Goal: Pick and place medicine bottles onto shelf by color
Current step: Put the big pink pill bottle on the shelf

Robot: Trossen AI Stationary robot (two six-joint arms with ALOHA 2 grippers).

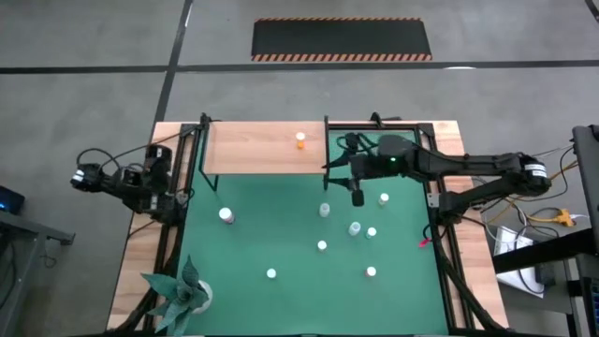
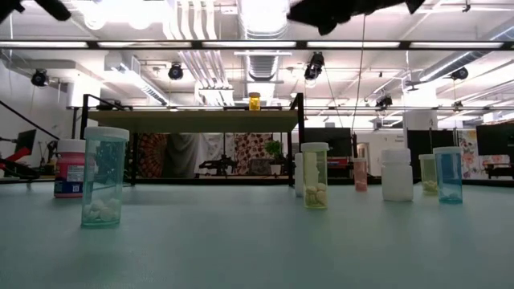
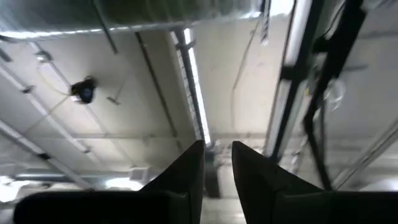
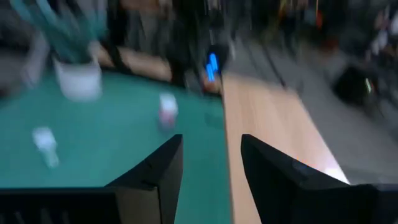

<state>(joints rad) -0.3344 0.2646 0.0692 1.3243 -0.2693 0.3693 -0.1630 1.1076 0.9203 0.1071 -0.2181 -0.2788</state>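
A clear plastic bottle [image 2: 105, 177] of white pills stands nearest, label perhaps unreadable; right claw [image 4: 210, 163] gapes empty beside the wooden shelf [image 1: 262, 147].

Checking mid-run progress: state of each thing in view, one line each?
orange bottle: upright on the shelf, alone there.
other bottles: standing scattered on the green mat, none held.
right gripper: open, empty, above the mat near the shelf's front edge.
left gripper: moving beside the table's left edge, pointing at the ceiling, nothing between its fingers.
paper plant: upright at the mat's near left corner.
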